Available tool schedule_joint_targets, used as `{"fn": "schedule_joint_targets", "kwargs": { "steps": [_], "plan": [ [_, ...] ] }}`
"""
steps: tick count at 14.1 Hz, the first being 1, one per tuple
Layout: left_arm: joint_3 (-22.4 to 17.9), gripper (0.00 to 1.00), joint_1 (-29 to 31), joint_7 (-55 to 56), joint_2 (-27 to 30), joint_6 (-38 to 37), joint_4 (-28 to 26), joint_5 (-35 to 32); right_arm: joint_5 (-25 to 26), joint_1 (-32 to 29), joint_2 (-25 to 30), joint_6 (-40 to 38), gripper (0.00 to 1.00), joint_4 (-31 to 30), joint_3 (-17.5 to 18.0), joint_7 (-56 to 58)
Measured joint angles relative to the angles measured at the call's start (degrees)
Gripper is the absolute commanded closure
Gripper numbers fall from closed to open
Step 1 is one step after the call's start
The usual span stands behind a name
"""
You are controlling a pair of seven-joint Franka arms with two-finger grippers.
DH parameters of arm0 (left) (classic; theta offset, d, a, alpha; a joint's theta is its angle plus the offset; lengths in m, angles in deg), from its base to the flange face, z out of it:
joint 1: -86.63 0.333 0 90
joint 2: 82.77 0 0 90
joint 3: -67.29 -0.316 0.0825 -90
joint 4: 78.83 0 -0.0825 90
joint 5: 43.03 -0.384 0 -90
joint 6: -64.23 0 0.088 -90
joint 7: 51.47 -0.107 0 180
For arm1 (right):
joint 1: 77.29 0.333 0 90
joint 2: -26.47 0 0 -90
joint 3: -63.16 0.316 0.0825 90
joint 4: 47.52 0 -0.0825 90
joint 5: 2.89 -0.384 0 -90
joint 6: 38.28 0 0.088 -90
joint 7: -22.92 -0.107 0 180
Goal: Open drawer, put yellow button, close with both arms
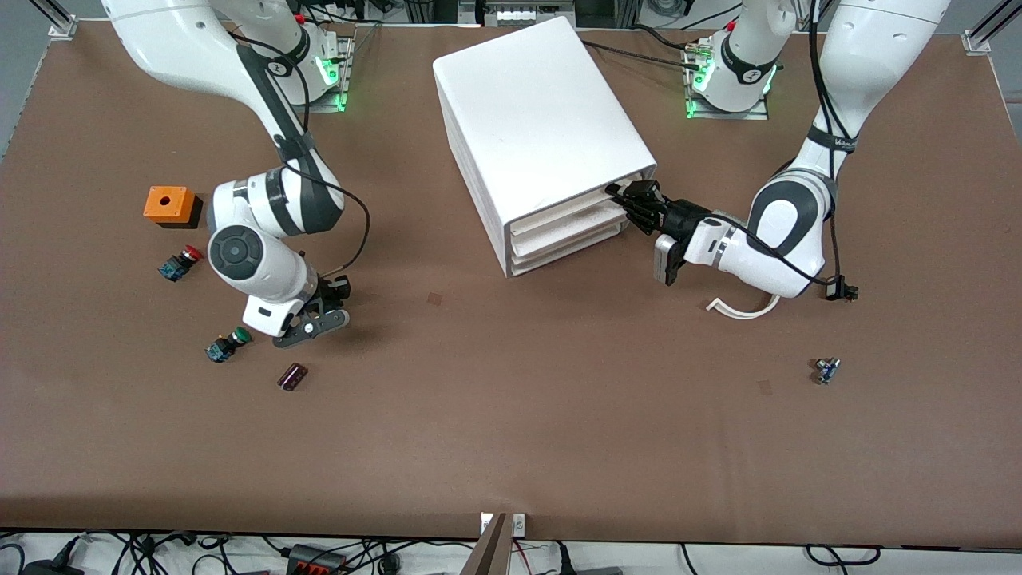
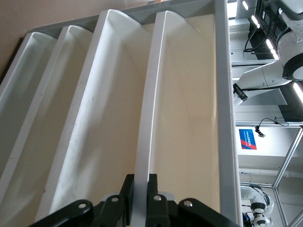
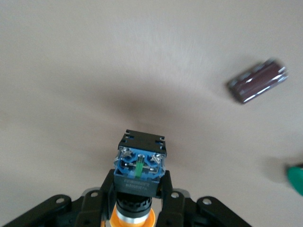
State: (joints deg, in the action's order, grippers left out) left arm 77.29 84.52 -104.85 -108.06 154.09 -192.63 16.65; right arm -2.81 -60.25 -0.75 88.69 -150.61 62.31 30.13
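The white cabinet (image 1: 535,112) stands in the middle of the table. The front lip (image 2: 144,142) of its uppermost drawer (image 1: 571,209) is pinched in my shut left gripper (image 1: 619,194) (image 2: 140,187), at the corner toward the left arm's end. The drawer sits nearly flush with the two below it. My right gripper (image 1: 319,319) (image 3: 138,182) is low over the table toward the right arm's end, shut on the black-and-blue body of the yellow button (image 3: 139,165). The button's orange-yellow cap (image 3: 132,218) points back toward the wrist. The hand hides the button in the front view.
Around the right gripper lie a green-capped switch (image 1: 227,345), a red-capped switch (image 1: 180,262), an orange box (image 1: 169,205) and a dark purple cylinder (image 1: 292,376) (image 3: 258,81). Near the left arm lies a small part (image 1: 827,370).
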Motion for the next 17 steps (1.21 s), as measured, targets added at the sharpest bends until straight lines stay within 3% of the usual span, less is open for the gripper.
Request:
{"fn": "schedule_joint_targets", "kwargs": {
  "steps": [3, 6, 10, 11, 12, 17],
  "plan": [
    [-0.4, 0.91, 0.4, -0.2, -1.0, 0.7, 1.9, -0.2, -4.3, 0.5, 1.4, -7.5, 0.95, 9.4, 1.0, 0.0],
    [-1.5, 0.90, 1.3, -0.2, -4.1, 0.6, 7.6, -2.4, -6.6, 0.9, 1.4, -12.1, 0.98, 18.1, 1.3, 0.2],
    [-2.9, 0.88, 3.8, 0.6, -8.1, -0.1, 16.1, -5.5, -6.7, 4.4, 0.9, -13.0, 1.00, 23.4, 1.5, 0.2],
    [-3.0, 0.70, 4.4, 0.8, -8.9, -0.3, 17.7, -6.0, -6.7, 5.8, 0.7, -13.0, 1.00, 24.5, 1.6, 0.2],
    [-3.0, 0.01, 4.6, 1.1, -9.7, -0.6, 18.9, -6.2, -6.7, 7.3, 0.6, -12.9, 1.00, 25.5, 1.6, 0.1],
    [-3.4, 0.00, 4.7, 2.9, -10.8, 0.6, 20.5, -9.3, -6.7, 14.9, -1.0, -13.5, 1.00, 31.3, 1.6, -10.1]
  ]
}}
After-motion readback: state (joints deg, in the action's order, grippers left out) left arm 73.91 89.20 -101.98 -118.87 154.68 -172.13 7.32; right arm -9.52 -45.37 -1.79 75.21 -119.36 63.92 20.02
